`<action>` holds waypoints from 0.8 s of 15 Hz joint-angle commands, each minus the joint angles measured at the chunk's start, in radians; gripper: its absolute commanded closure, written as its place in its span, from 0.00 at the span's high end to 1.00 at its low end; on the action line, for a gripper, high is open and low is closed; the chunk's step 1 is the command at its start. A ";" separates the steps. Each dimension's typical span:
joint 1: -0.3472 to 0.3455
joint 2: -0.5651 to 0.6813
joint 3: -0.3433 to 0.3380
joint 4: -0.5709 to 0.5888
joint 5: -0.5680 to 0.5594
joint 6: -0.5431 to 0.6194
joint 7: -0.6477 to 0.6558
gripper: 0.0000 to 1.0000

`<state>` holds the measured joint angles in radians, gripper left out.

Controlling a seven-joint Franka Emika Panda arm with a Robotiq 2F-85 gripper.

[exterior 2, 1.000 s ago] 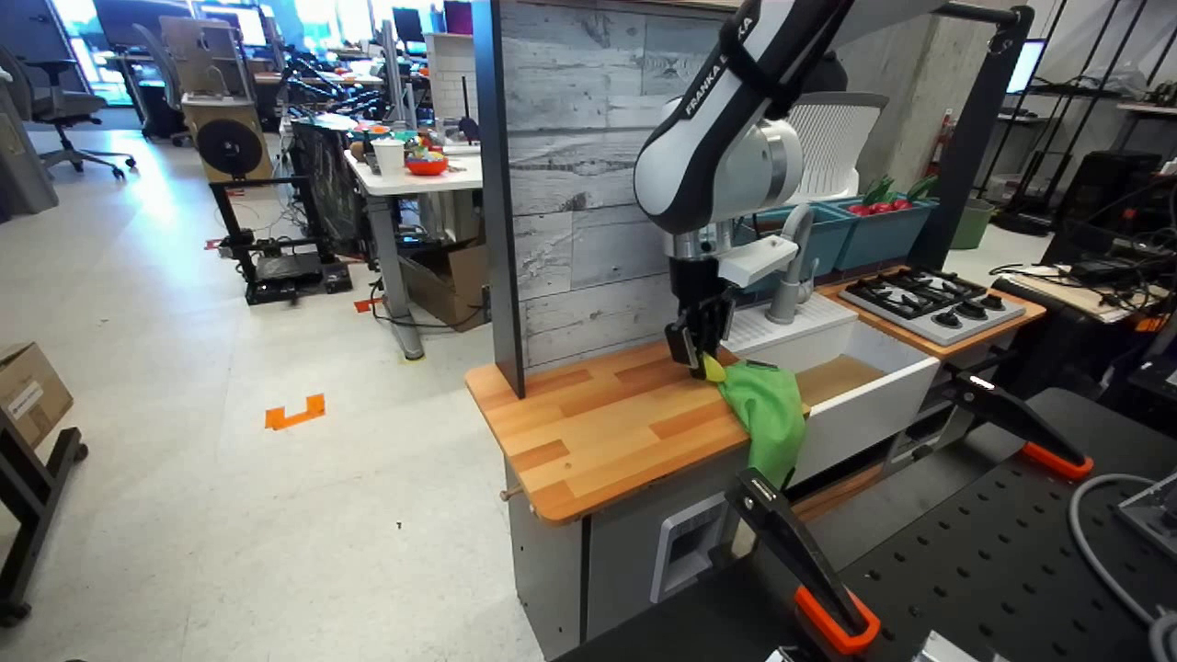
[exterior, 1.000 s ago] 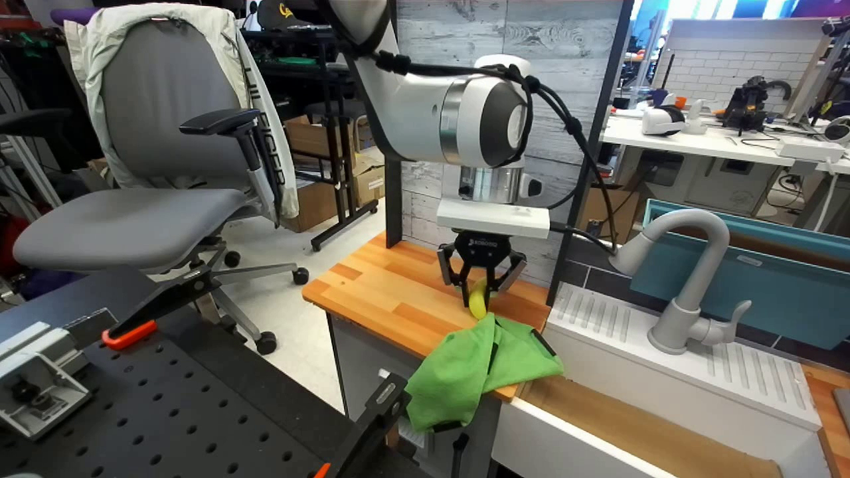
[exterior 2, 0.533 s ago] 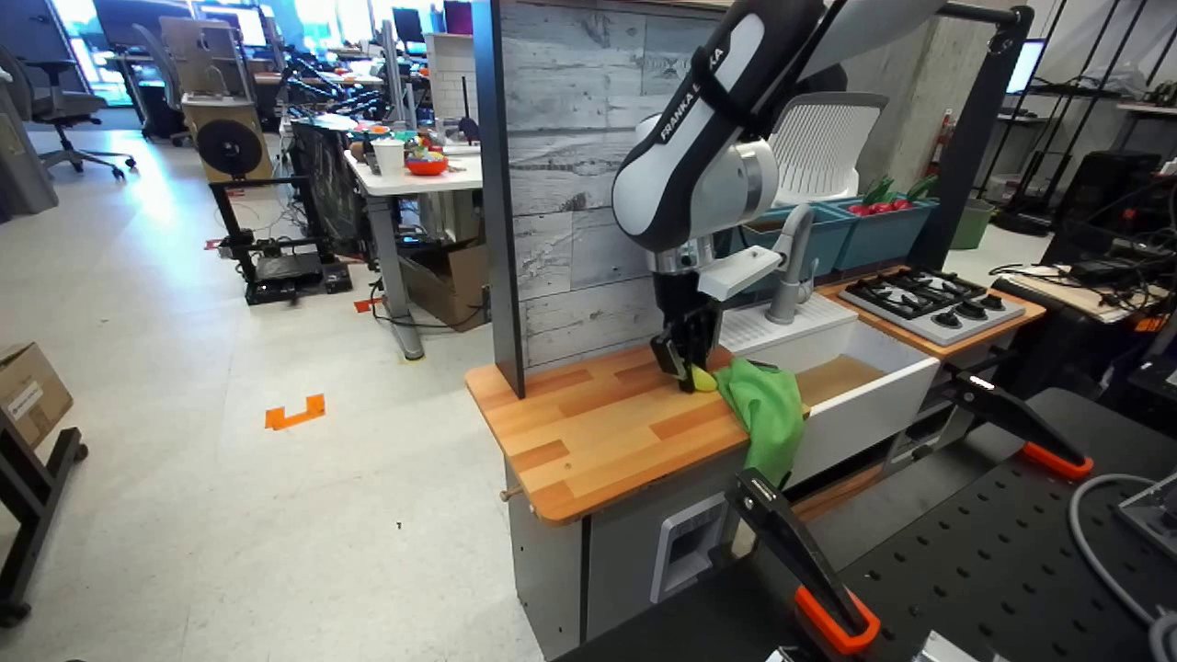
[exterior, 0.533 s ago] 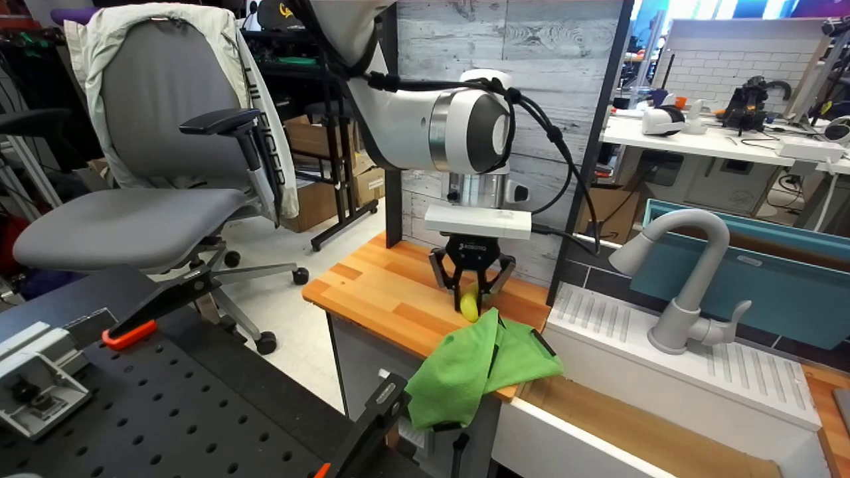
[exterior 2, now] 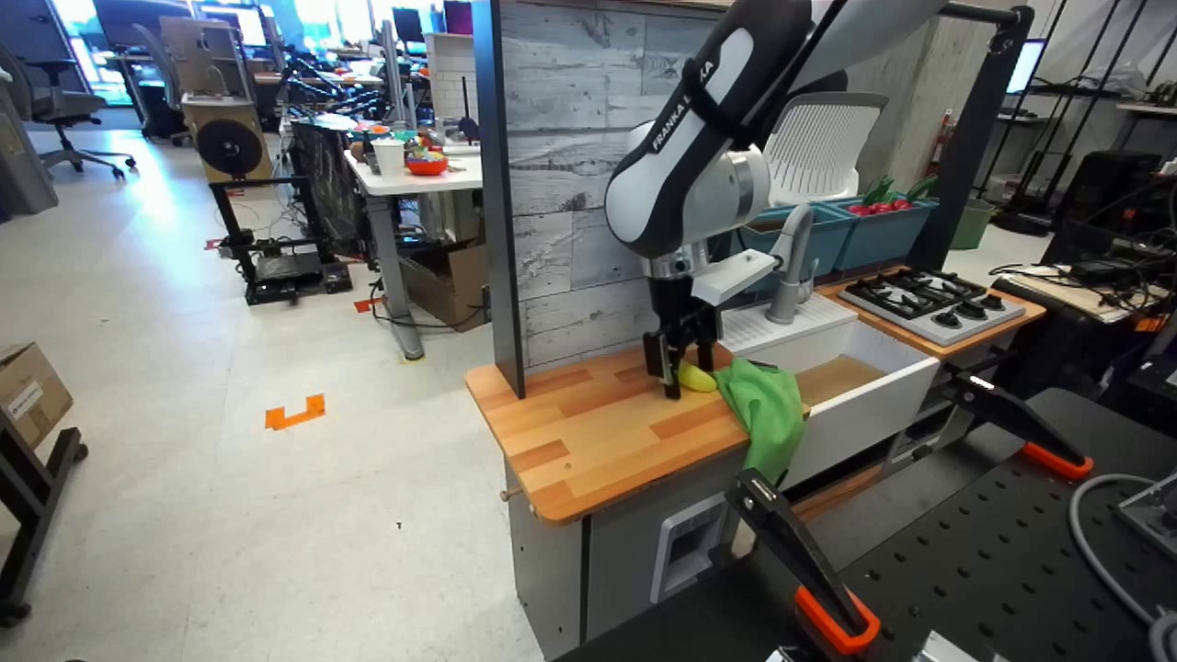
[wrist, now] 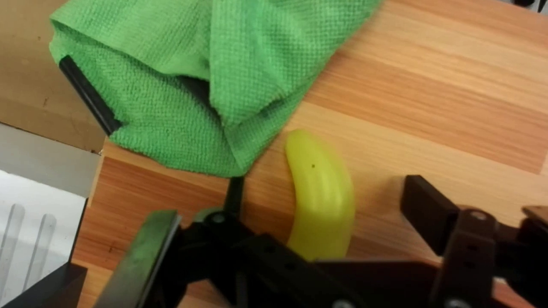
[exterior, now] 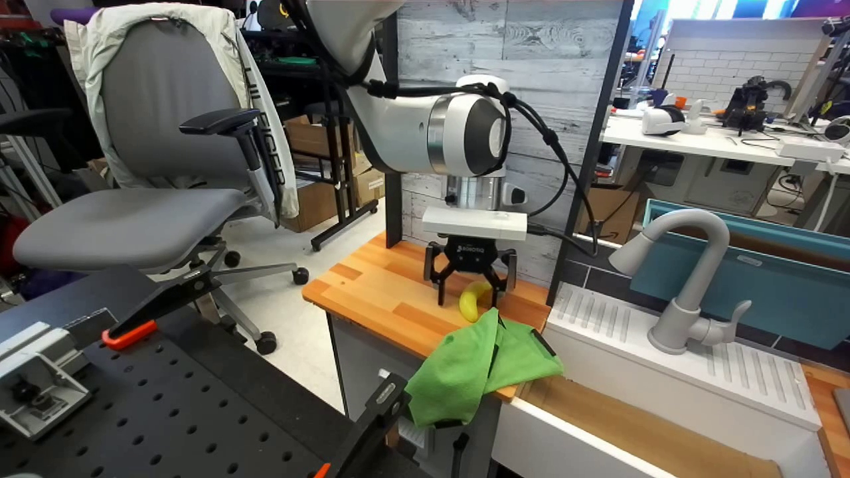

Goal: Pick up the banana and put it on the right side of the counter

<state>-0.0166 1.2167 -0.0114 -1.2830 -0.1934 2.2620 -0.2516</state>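
1. Yellow and smooth, the banana [wrist: 323, 192] lies on the wooden counter [exterior: 372, 285], its curve set between my fingers [wrist: 428, 214].
2. My gripper [exterior: 467, 301] is released: the fingers stand wide apart, and in the wrist view I see bare wood between each of them and the yellow skin.
3. I point straight down, low over the counter; whether my tips touch the wood I cannot tell.
4. In the wrist view one end of the banana is hidden behind parts of my gripper. The other end comes just beside the green cloth [wrist: 171, 111], with a sliver of wood showing between.
5. The cloth lies crumpled over the counter's corner by the sink [exterior: 571, 441] and hangs down past the front edge; a dark strip [wrist: 88, 95] runs along part of its border.
6. The sink is white with a brown floor. On its ridged back ledge [exterior: 591, 318] stands a grey faucet [exterior: 684, 299], and behind that sits a teal planter [exterior: 790, 285].
7. Beyond the sink, in an exterior view, I see a stovetop [exterior 2: 933, 299] with dark grates.
8. A pale plank panel [exterior 2: 579, 138] rises upright at the back of the counter.
9. In an exterior view a grey chair [exterior: 133, 226] wears a pale jacket [exterior: 96, 60] over its back.
10. Black clamps with orange ends [exterior 2: 832, 616] show beside a perforated black table [exterior 2: 956, 561] in both exterior views.
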 commanded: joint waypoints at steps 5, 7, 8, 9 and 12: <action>-0.009 -0.032 0.023 -0.017 0.026 -0.008 0.006 1.00; -0.016 -0.070 0.032 -0.065 0.026 0.020 -0.003 1.00; -0.021 -0.098 0.037 -0.098 0.027 0.042 -0.003 1.00; -0.029 -0.123 0.040 -0.126 0.028 0.055 -0.009 1.00; -0.042 -0.229 0.046 -0.251 0.034 0.124 0.005 1.00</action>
<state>-0.0352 1.1196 0.0170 -1.3839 -0.1881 2.3252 -0.2428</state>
